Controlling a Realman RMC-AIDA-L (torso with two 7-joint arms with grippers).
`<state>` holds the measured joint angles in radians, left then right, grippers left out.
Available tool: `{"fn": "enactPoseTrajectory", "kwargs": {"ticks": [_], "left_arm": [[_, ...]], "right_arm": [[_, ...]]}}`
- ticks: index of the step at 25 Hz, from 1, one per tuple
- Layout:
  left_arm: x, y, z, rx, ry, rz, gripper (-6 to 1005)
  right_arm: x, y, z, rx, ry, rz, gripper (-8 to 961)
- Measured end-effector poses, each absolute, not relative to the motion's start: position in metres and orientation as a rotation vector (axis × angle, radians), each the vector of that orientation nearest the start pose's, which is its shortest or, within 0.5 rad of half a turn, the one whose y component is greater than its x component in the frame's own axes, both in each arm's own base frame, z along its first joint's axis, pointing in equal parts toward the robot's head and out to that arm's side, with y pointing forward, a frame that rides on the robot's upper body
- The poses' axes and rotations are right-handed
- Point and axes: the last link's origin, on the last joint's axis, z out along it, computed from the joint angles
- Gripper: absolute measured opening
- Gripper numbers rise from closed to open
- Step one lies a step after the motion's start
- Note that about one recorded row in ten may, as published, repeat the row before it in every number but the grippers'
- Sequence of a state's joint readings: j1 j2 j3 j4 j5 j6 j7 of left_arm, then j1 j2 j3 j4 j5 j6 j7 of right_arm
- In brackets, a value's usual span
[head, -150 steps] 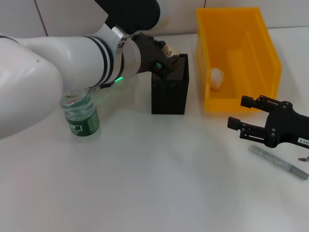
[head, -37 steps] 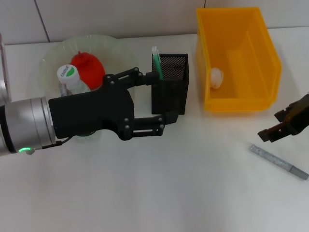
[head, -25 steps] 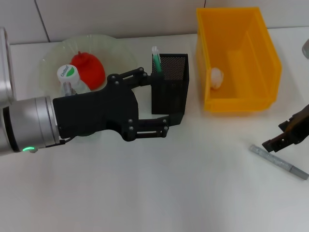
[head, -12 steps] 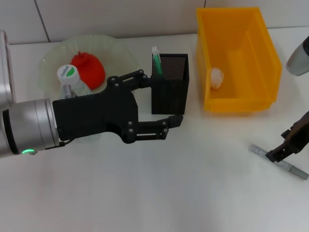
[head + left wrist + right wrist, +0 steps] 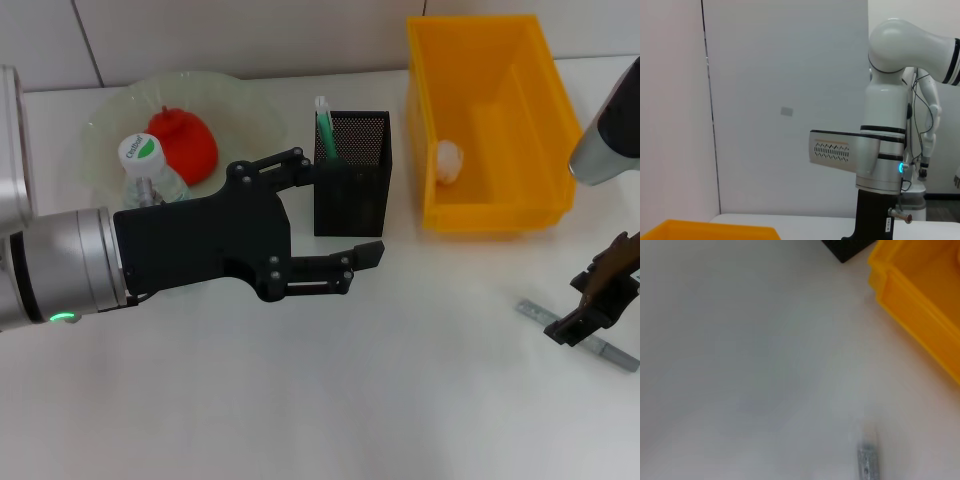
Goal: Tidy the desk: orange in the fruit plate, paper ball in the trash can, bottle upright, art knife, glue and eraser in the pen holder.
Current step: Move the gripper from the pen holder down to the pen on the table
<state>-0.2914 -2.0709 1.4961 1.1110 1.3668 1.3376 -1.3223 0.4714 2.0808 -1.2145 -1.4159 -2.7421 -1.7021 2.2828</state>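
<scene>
Head view shows the right gripper [image 5: 600,300] coming down over the art knife [image 5: 578,334], which lies flat on the desk [image 5: 300,400], well apart from the pen holder [image 5: 350,185], in front of the yellow trash can [image 5: 490,120]. Its fingers are spread. To pick it well, the jaws should stand across the thin handle near its middle and close low against the desk. The left gripper [image 5: 335,215] hangs just before the pen holder, fingers spread, holding nothing.
</scene>
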Motion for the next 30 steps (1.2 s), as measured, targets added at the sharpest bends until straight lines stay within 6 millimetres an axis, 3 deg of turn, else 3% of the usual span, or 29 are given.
{"fn": "enactPoseTrajectory", "kwargs": {"ticks": [30], "left_arm": [[-0.158,0.301,-0.027,-2.783,-0.054,-0.937,863]], "right_arm": [[0.258,0.327,0.034,-2.545,0.875,-0.695,758]]}}
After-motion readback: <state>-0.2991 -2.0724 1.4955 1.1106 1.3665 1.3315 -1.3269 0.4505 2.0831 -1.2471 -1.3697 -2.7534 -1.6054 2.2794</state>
